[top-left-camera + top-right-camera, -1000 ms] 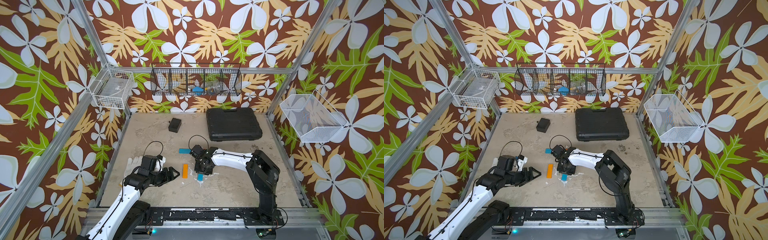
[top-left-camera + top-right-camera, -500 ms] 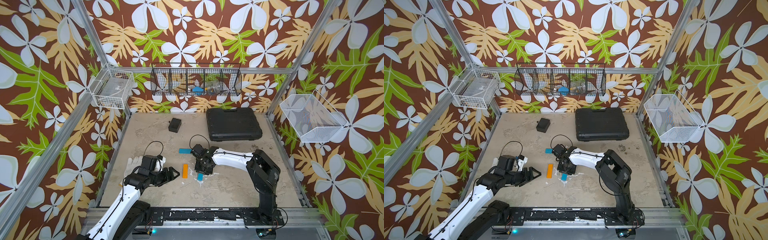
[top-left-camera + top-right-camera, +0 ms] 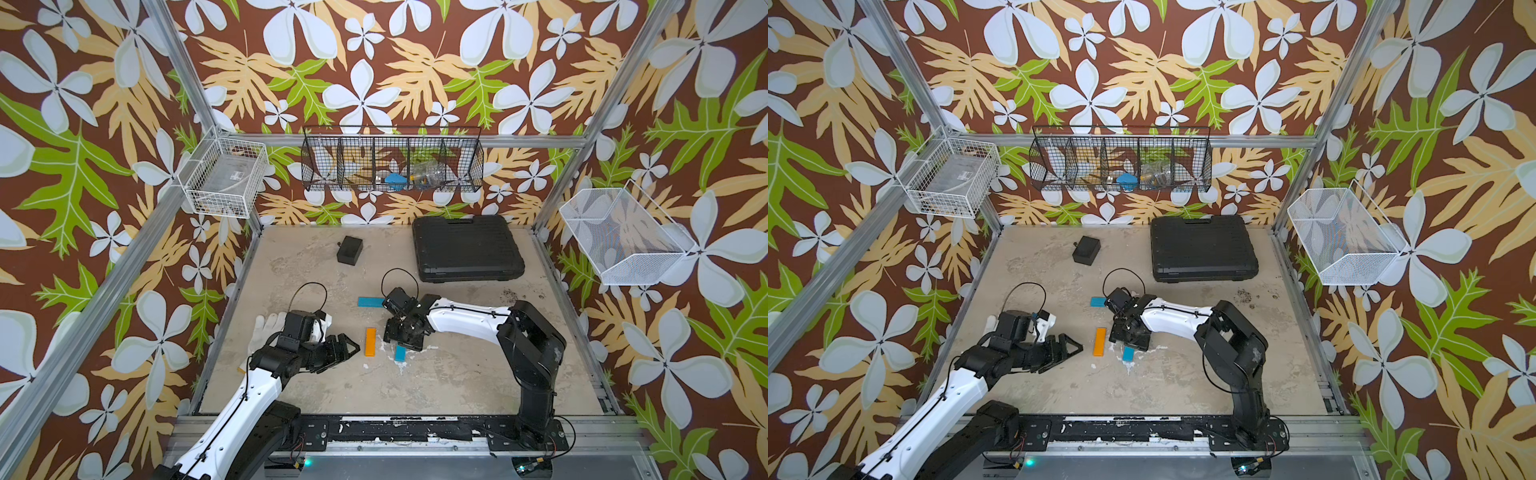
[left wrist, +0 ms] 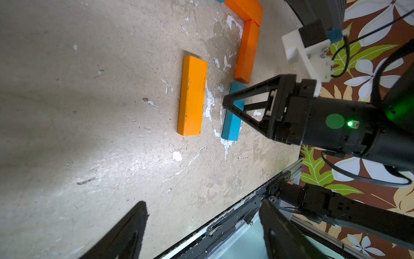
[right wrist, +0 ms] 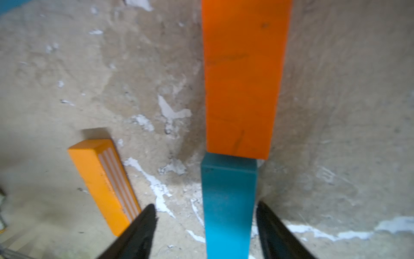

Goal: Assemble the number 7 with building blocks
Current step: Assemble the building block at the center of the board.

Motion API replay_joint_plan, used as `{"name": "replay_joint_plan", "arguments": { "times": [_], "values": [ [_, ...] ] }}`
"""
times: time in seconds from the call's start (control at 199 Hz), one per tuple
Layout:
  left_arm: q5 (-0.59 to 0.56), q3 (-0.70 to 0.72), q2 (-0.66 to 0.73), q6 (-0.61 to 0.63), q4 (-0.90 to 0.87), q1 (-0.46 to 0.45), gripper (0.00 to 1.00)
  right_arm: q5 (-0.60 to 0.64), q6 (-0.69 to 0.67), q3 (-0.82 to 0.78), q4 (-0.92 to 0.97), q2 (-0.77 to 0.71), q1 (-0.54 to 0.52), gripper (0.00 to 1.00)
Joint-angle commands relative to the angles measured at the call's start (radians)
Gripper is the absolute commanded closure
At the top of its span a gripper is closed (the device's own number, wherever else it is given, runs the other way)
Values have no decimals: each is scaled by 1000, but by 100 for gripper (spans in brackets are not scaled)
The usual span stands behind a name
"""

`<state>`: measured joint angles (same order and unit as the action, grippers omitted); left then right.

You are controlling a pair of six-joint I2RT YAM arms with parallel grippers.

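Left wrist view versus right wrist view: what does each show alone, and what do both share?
Only left wrist: a third orange flat rectangular bar lying crosswise, meeting the dark orange flat bar at a corner; the left tool, open.
Only right wrist: white stripes on the side of the loose light orange flat bar; the right tool open, a gap beside the light blue flat bar.
Both: dark orange and blue bars end to end, loose bar alongside, right tool at the blue bar.
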<state>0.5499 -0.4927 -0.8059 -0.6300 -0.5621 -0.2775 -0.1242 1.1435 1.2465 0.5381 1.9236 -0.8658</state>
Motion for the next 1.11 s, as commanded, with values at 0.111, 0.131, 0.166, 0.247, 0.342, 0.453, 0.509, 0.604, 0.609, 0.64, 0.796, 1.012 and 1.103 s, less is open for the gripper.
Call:
{"name": "replay_joint_plan", "arguments": {
  "times": [0.111, 0.131, 0.166, 0.247, 0.342, 0.453, 0.509, 0.604, 0.609, 0.64, 0.796, 1.012, 1.103],
  "values": [
    [1, 8, -1, 17, 16, -1, 19, 130, -21, 14, 118, -26, -22, 0],
    [1, 8, -2, 19, 16, -1, 18, 162, -26, 37, 144, -36, -30, 0],
    [1, 6, -4, 20, 15, -1, 18, 236, -31, 91, 205, -58, -43, 0],
    [-3, -1, -8, 30, 11, 0, 18, 411, -72, 240, 304, -117, -80, 0],
    [-28, -20, -3, 37, -3, -1, 18, 433, -180, 358, 284, -176, -86, 0],
    [-86, -70, 9, 50, -41, -1, 18, 262, -209, 317, 136, -247, -57, 3],
    [-118, -94, 8, 56, -59, -1, 18, 152, -208, 233, -5, -285, -56, 9],
    [-162, -113, 11, 57, -78, 0, 16, 19, -150, 98, -157, -288, -68, 18],
    [-163, -113, 11, 57, -79, -1, 16, 16, -148, 95, -159, -286, -69, 18],
    [-177, -116, 13, 54, -82, -1, 16, 2, -142, 87, -152, -265, -79, 20],
    [-309, -148, 33, 43, -142, -1, 12, 63, -203, 233, 23, -101, -151, 18],
    [-414, -172, 68, 8, -178, 2, 12, 48, -196, 286, 45, 8, -172, 15],
    [-428, -153, 70, 5, -183, 12, 13, 34, -184, 260, 36, 43, -177, 15]
  ]
}}
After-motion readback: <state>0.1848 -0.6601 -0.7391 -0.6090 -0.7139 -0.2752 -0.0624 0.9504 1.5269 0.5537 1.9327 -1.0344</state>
